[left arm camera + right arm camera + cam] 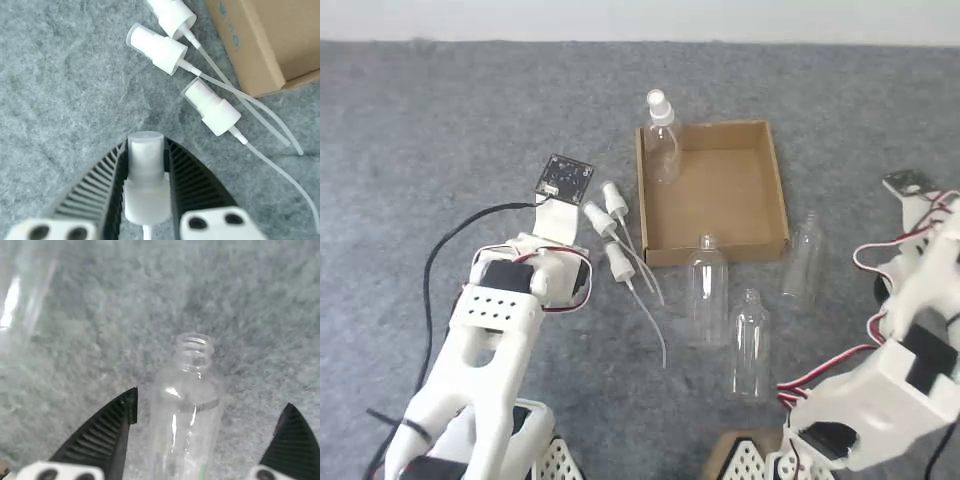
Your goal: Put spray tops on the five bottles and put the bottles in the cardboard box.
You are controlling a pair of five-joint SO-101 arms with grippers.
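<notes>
Cardboard box (720, 200) at upper centre, a capped bottle (662, 145) in its left corner; three bare bottles (708, 290) below it; right gripper (210, 400) spread wide around an open-necked bottle (187, 390); left gripper (145, 145) clenched on a spray top (146, 175), loose tops (165, 47) just beyond

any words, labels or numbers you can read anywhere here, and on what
No text here can be read.
Faint bluish marks on the outer wall of the cardboard box: too blurred to read.
The clear bottles and spray tops: no print seen.
</notes>
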